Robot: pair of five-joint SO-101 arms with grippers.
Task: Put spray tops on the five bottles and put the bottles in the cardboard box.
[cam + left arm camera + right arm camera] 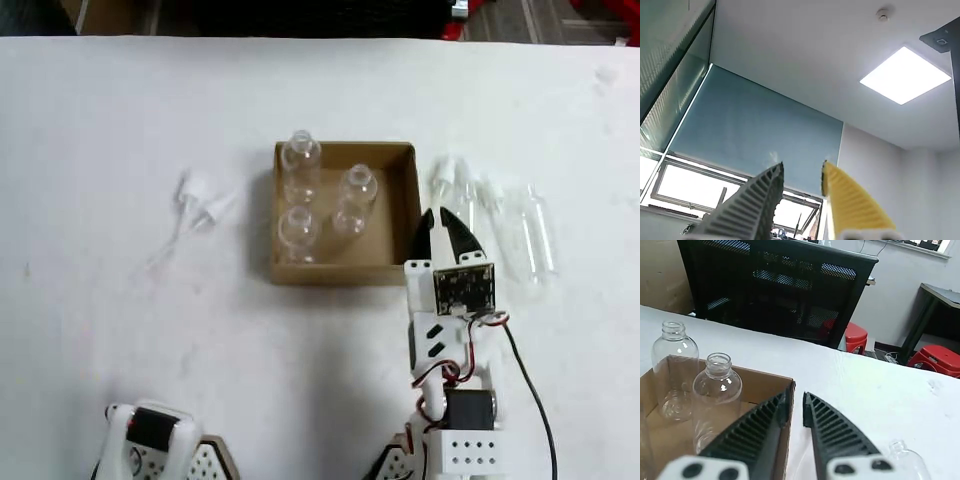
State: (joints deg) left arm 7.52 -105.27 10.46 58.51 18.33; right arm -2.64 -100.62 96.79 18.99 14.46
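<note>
The right pincer, narrowly parted and empty, hangs just beside the cardboard box holding three uncapped bottles; another bottle lies on its other side. The left pincer is slightly parted, empty.

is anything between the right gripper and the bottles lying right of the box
Nothing visible. The right gripper hangs by the cardboard box, and the nearest lying bottle is close beside it on the table.
</note>
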